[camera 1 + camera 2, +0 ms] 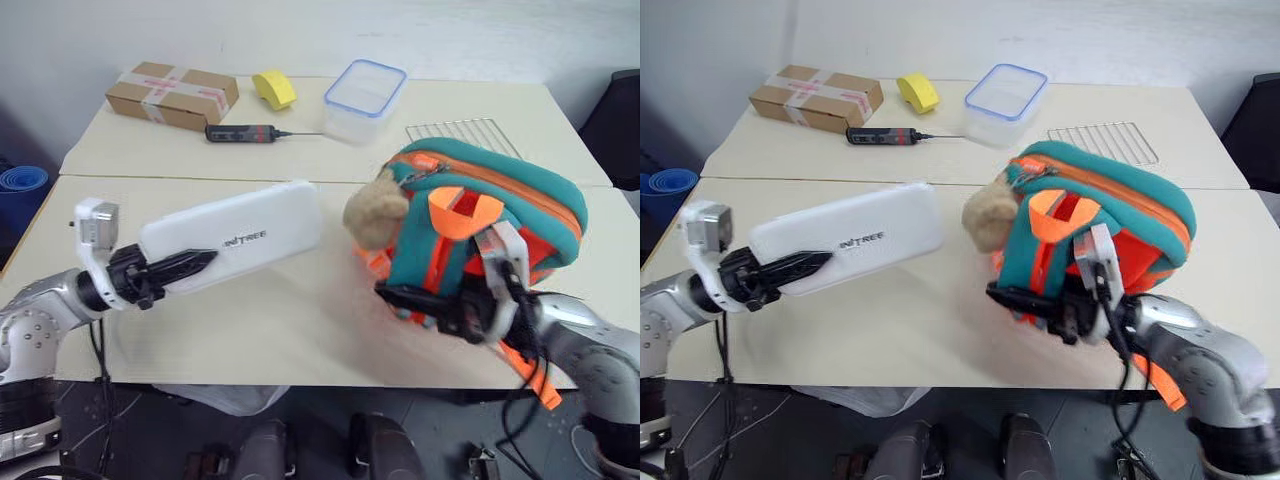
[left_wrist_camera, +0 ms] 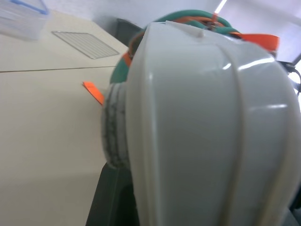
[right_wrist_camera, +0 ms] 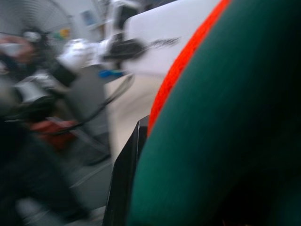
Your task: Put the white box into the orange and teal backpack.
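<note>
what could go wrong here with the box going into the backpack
The left gripper holds the white box by one end only, so the long free end could sag or slip. The right gripper pinches the orange and teal backpack low at its front edge, so the bag may tip. The plush bear sits between box and bag and could block the way.

My left wrist camera looks along the glossy white rounded plastic box (image 2: 207,141), which rises right in front of the lens. Behind it I see the teal fabric backpack with orange trim (image 2: 188,19) — an orange strap end (image 2: 93,92) lies on the beige table (image 2: 42,136). A wire grid rack (image 2: 84,44) lies farther back.
</note>
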You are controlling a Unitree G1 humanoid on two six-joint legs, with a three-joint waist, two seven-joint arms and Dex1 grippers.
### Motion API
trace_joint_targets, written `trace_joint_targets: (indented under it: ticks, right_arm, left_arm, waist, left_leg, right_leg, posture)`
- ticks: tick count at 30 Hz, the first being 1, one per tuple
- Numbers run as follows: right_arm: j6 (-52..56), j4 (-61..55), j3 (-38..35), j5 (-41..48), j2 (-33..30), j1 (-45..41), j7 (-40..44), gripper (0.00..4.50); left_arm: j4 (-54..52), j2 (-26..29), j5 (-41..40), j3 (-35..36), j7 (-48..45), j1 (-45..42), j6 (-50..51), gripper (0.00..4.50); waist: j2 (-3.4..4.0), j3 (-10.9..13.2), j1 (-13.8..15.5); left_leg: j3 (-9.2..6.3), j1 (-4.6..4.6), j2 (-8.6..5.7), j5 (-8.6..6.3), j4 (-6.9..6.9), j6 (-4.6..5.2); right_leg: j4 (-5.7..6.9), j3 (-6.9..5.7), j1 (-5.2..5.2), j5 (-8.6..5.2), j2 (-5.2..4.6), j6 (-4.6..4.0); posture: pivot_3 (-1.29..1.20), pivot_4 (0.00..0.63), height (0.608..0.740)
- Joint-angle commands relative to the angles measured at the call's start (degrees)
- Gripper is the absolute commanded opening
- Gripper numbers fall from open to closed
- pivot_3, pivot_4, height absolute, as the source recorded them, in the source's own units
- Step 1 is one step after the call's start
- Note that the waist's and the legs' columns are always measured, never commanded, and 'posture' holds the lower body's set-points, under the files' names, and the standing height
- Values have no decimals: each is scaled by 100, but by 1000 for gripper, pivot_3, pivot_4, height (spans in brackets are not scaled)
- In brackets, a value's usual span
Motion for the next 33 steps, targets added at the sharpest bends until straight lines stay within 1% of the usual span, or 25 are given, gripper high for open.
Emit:
trace_joint_targets:
  ticks: [1, 4, 6, 9, 13, 17, 20, 22, 25, 28, 30, 33]
  right_arm:
    - [809, -501, -885, 1485, -1003, 595, 345, 37]
    - [1039, -361, -1401, 1994, -1523, 896, 393, 37]
    - [1086, -198, -1519, 1975, -1669, 928, 419, 37]
    - [1023, -23, -1455, 1378, -1743, 927, 657, 37]
    - [698, 301, -1066, 539, -1543, 755, 880, 37]
    - [561, 376, -875, 159, -1441, 712, 1077, 37]
    - [578, 379, -952, 224, -1302, 737, 970, 37]
    - [607, 340, -995, 210, -1269, 817, 975, 37]
    - [636, 300, -1018, 133, -1326, 976, 1097, 37]
    - [604, 392, -986, 53, -1340, 945, 1146, 37]
    - [582, 445, -945, -22, -1332, 897, 1173, 37]
    - [573, 481, -886, -106, -1309, 840, 1214, 37]
  left_arm:
    - [-253, 192, -347, 518, -114, 208, 101, 1227]
    - [-567, 160, -437, 529, -50, 252, 80, 1227]
    - [-679, 69, -494, 468, 6, 143, 52, 1227]
    - [-966, -137, -604, 243, 107, -97, 14, 1227]
    - [-1336, -354, -664, -310, 73, -634, -3, 1227]
    - [-1393, -435, -588, -640, 81, -969, -48, 1227]
    - [-1156, -740, -178, -1066, 177, -1356, -390, 1227]
    - [-1017, -856, 106, -1385, 72, -1572, -568, 1227]
    - [-934, -787, 664, -1985, -185, -1829, -830, 1227]
    - [-649, -712, 1550, -2775, -323, -2262, -1220, 1227]
    - [-415, -941, 1959, -3197, -252, -2659, -1408, 1227]
    - [-70, -1514, 2116, -3561, 29, -3266, -1136, 1227]
  waist:
    - [-1, 1, 10]
    - [-17, 1, 43]
    - [-21, 2, 76]
    - [-22, 2, 145]
    - [-24, 1, 244]
    - [-24, 1, 273]
    - [-25, 2, 278]
    - [-26, 2, 299]
    - [-32, 3, 303]
    - [-32, 3, 296]
    - [-32, 3, 300]
    - [-33, 4, 318]
  left_leg:
    - [-1, -1, 0, -5, 0, 1]
    - [-8, -1, 1, -10, 0, 6]
    - [-8, -1, -1, -14, 4, 11]
    - [-6, 0, -2, -14, 4, 9]
    - [-5, -3, -5, -12, 4, 5]
    - [2, -4, -6, -12, 6, 5]
    - [5, -4, -5, -9, 9, 6]
    - [7, -5, -7, -7, 17, 11]
    - [6, -5, -10, -5, 20, 15]
    - [8, -5, -11, -5, 19, 15]
    - [9, -4, -10, -5, 19, 15]
    - [8, -6, -11, -5, 22, 16]
  right_leg:
    - [-11, -1, 2, -3, -2, -6]
    - [-22, -7, 12, -3, -3, -6]
    - [-28, -6, 16, -2, -8, -3]
    - [-31, -4, 17, 0, -11, 0]
    - [-28, -6, 13, 0, -8, 0]
    - [-24, -5, 12, 1, 3, 2]
    - [-21, -6, 13, 1, 11, 2]
    - [-23, -5, 15, 3, 11, 5]
    - [-24, -5, 19, 5, 10, 9]
    - [-25, -3, 19, 5, 12, 10]
    - [-26, -3, 19, 5, 14, 10]
    - [-24, -5, 20, 6, 13, 10]
  posture:
    - [0, 150, 740]
    - [0, 150, 740]
    - [0, 150, 740]
    - [0, 150, 740]
    - [0, 150, 740]
    - [0, 150, 740]
    - [0, 150, 740]
    - [0, 150, 740]
    - [0, 150, 740]
    - [0, 150, 740]
    - [0, 150, 740]
    - [0, 150, 740]
